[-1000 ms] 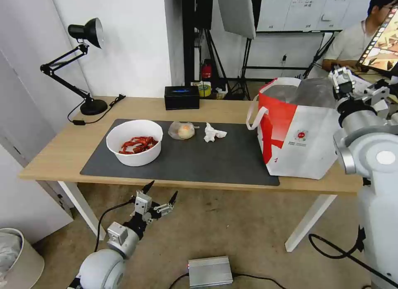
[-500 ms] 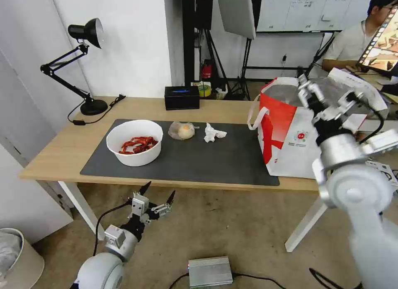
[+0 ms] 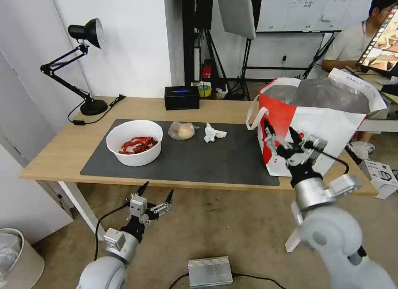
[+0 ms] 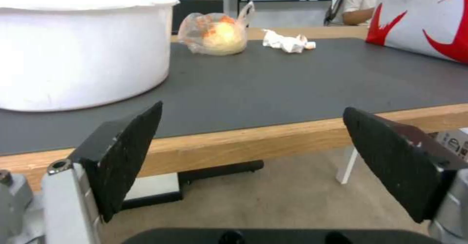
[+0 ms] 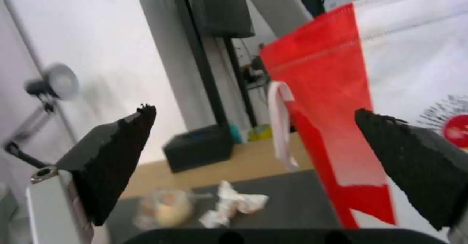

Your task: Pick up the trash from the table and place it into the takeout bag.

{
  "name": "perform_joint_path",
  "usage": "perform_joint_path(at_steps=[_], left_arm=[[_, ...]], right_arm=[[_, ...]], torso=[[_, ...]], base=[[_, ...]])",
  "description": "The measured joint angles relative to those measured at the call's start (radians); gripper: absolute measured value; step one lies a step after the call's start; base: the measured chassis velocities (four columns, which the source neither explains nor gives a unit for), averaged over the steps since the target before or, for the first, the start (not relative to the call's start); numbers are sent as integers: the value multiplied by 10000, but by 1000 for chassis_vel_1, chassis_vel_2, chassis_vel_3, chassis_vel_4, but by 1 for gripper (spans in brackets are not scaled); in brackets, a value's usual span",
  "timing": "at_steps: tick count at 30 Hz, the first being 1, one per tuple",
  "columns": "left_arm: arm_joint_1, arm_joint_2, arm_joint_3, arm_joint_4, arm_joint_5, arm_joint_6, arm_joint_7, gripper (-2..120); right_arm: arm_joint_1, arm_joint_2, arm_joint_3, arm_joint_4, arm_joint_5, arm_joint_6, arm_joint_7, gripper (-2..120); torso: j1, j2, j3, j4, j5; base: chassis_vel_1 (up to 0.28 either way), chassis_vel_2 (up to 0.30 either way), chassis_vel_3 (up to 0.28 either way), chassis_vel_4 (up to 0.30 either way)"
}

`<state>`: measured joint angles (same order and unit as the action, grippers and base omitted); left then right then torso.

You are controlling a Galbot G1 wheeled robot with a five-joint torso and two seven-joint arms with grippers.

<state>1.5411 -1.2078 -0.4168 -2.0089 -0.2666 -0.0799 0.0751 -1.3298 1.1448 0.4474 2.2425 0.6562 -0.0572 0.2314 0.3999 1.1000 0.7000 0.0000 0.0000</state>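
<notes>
On the table (image 3: 58,152): bowl (image 3: 134,142) left, takeout bag (image 3: 315,127) right.

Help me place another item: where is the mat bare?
Bare: the mat between tissue and bag, and its whole near strip. Also bare wood left of the bowl. Crowded: the back row, bowl, food bag and tissue close together.

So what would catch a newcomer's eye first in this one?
The takeout bag, white with red panels, stands at the table's right end, with the open right gripper in front of it. On the grey mat sits a white bowl of red crayfish shells; the open left gripper hangs below the front edge.
</notes>
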Motion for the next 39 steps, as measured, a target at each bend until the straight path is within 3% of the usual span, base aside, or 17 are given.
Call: perform_joint_path(at_steps=[3,13,19,39], left_arm=[[-2,-96,-67,-27,53,-5,-150,100],[39,-304,-204,-39,165,-30,-298,100],[32,-480,-243,-2,242,-82,-498,100],[40,-633,-463,-100,-244,-191,-913,100]], right_arm=[[-439,145,-11,-137,-900,355,-99,100],[-1342,520,93,-678,-1845,1263,-323,100],[-1672,877,22,-1613,-2395,1950,-388,100],[-1836,1363,-697,-2320,-3595,2511,-495,100]], torso=[[1,0,0,0,0],[0,0,0,-1,0],[1,-1,0,0,2],[1,0,0,0,0]], base=[[0,0,0,0],[0,0,0,0],[0,0,0,0],[0,0,0,0]])
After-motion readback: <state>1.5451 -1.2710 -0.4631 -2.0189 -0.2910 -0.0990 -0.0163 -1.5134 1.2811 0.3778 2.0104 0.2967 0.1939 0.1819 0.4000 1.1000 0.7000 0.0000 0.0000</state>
